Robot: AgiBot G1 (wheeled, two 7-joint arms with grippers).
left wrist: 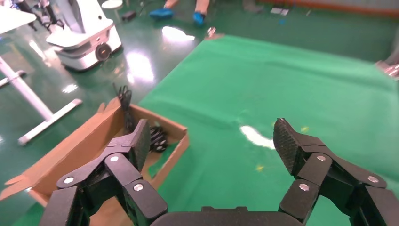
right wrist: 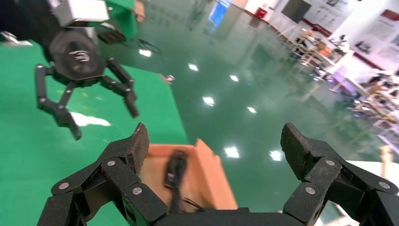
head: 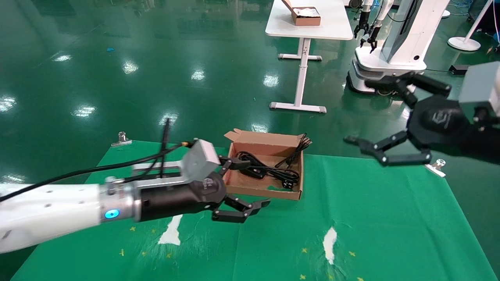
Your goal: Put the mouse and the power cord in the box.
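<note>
Holding nothing, both grippers spread wide.
Left gripper [head: 246, 186] beside box [head: 254, 190]; power cord [head: 289, 177] inside; right gripper [head: 381, 119] raised.

The left arm [head: 47, 212] is showing a white shell, a silver collar with a glowing blue indicator, and a black wrist trailing black cables. Both the left gripper [head: 244, 183] and right gripper [head: 384, 119] are displaying black linked fingers with silver screws and textured pads [left wrist: 287, 141]; grey camera blocks [head: 200, 158] are sitting on the wrists.
</note>
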